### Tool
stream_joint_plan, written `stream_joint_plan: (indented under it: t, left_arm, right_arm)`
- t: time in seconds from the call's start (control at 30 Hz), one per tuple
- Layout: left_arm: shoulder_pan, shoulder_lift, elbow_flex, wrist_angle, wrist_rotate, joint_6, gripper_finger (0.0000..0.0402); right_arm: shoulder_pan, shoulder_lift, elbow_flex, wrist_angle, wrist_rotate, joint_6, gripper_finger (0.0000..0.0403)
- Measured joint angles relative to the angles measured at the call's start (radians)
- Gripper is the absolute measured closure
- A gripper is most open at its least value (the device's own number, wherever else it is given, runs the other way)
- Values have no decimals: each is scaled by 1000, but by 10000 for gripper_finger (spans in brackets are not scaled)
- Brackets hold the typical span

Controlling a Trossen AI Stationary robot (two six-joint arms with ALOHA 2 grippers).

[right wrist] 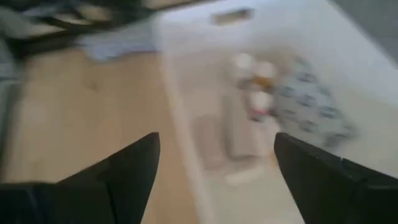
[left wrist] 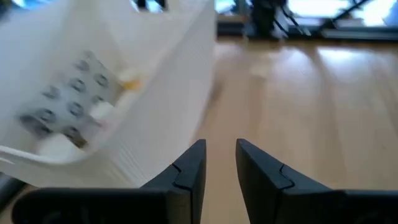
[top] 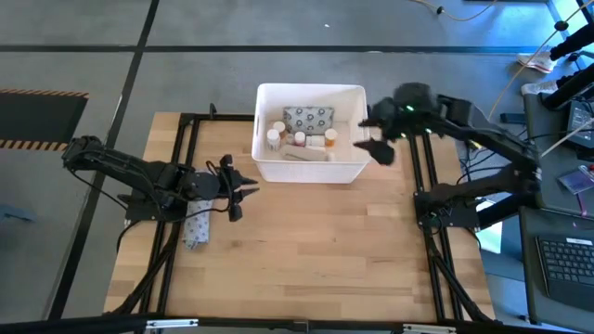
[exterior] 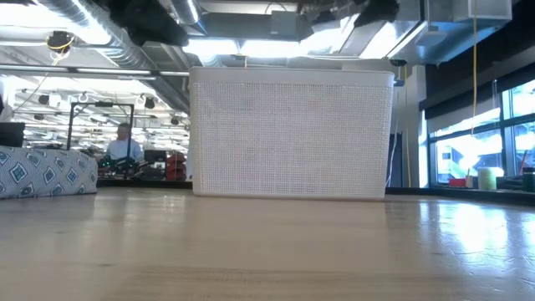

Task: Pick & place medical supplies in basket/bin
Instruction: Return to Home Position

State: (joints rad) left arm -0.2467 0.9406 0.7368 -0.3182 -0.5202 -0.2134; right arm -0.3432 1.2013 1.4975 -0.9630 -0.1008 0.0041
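The white bin stands on the table's far middle. In it lie a grey-white packet with a ring pattern, small white and orange bottles with white caps and a white roll. The right wrist view shows the same contents. My right gripper hovers above the bin's right rim, wide open and empty. My left gripper hangs left of the bin near its front corner, its fingers a narrow gap apart with nothing between them.
A diamond-patterned packet lies on the table under my left arm, also at the left in the low view. Black frame rails run along both table sides. A laptop sits right of the table. Bare wood lies near the front edge.
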Motion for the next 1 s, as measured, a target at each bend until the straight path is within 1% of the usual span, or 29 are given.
stream_joint_plan:
  t: [0.07, 0.1, 0.17, 0.27, 0.37, 0.47, 0.5, 0.57, 0.67, 0.73, 0.83, 0.93, 1.0]
  left_arm:
    - [6, -9, 0, 36, -38, 28, 320]
    - [12, -15, 0, 55, -27, 46, 320]
    - [28, -30, 0, 85, 50, 78, 320]
    - [70, -58, 0, 135, 173, 161, 320]
    - [150, -94, 0, 175, 227, 215, 320]
    - [241, -149, 0, 164, 294, 210, 320]
    - [268, -168, 0, 159, 318, 208, 320]
    - [311, -205, -26, 205, 355, 226, 320]
    - [382, -271, -128, 339, 393, 239, 320]
    - [431, -319, -202, 391, 433, 221, 320]
    - [500, -394, -285, 419, 489, 190, 320]
    - [568, -464, -338, 422, 512, 164, 320]
    - [607, -510, -370, 424, 559, 137, 320]
  right_arm:
    - [21, -88, -105, 76, -58, 10, 86]
    - [33, -138, -172, 113, -88, 20, 86]
    - [55, -247, -324, 231, -131, 42, 86]
    - [82, -410, -535, 389, -152, 50, 86]
    - [94, -540, -702, 515, -160, 67, 86]
    - [93, -650, -829, 585, -156, 70, 86]
    - [93, -686, -862, 600, -155, 70, 86]
    - [94, -757, -919, 624, -157, 71, 86]
    - [94, -863, -1002, 675, -155, 70, 86]
    - [94, -933, -1047, 714, -155, 70, 86]
    - [94, -1024, -1092, 712, -155, 72, 86]
    - [94, -1098, -1129, 718, -155, 73, 86]
    - [94, -1137, -1145, 726, -155, 70, 86]
